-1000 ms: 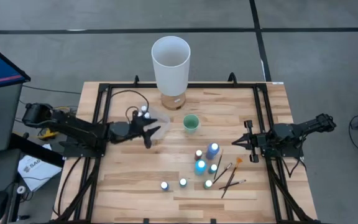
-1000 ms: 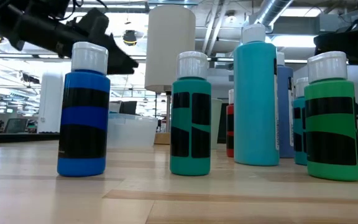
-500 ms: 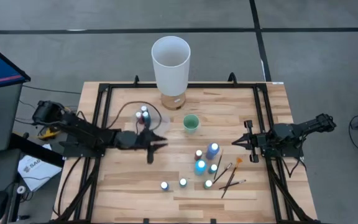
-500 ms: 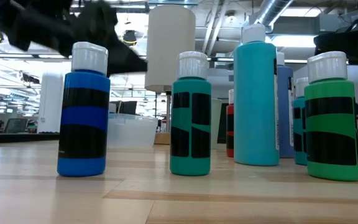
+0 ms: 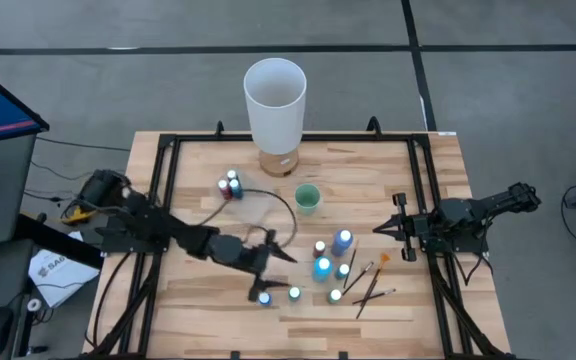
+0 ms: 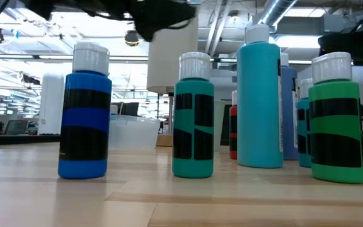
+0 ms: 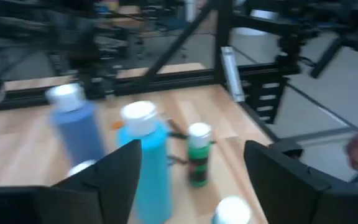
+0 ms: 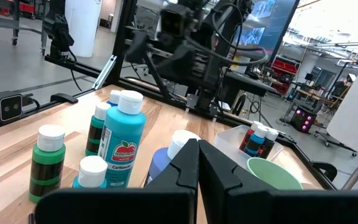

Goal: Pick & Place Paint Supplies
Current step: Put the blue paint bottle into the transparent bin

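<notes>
Left hand [image 5: 280, 256] hung open above the bench [image 5: 208, 290], near the blue bottle [image 5: 264, 298] and teal bottle [image 5: 294, 293]. Bottles [image 5: 328, 255] and brushes [image 5: 368, 283] stood crowded; a low sweep would likely topple neighbours. Right hand [image 5: 380, 229] waited closed at the bench's right side.

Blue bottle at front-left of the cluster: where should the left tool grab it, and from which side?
Grip the blue bottle across its white cap or the neck just under it, coming straight down. It stands upright and apart from the teal bottle beside it, so open fingers likely fit. The left tool hovers nearby, open.
</notes>
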Tool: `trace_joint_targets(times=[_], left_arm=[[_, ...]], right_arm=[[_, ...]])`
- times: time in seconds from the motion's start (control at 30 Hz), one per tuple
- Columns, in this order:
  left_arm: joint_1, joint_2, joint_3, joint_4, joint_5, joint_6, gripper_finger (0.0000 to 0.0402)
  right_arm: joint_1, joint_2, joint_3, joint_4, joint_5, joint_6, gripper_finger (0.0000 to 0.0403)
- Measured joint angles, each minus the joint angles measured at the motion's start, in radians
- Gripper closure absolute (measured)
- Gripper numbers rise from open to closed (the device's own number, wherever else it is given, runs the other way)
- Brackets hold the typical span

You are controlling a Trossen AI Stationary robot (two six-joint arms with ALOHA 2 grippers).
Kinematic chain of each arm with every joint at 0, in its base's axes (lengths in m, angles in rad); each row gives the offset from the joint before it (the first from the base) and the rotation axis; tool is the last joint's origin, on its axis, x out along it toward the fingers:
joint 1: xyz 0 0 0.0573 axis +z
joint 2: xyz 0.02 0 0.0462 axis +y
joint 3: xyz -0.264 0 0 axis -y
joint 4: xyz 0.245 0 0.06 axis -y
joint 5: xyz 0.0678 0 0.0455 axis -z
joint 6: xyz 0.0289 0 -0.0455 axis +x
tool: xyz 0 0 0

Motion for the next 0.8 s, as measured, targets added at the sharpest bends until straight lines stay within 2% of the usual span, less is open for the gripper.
trace_joint_targets(times=[0.17,0.33,0.6,0.8], left_arm=[[0.001,0.115,0.108,-0.076,0.095,0.026,0.0117],[0.001,0.164,0.144,-0.142,0.161,0.023,0.0124],[0.003,0.172,0.147,-0.168,0.174,0.020,0.0128],[0.029,0.172,0.150,-0.274,0.177,-0.013,0.0128]], right_arm=[[0.000,0.000,0.000,0.000,0.000,0.000,0.0403],[0.000,0.000,0.000,0.000,0.000,0.000,0.0403],[0.000,0.000,0.000,0.000,0.000,0.000,0.0403],[0.000,0.000,0.000,0.000,0.000,0.000,0.0403]])
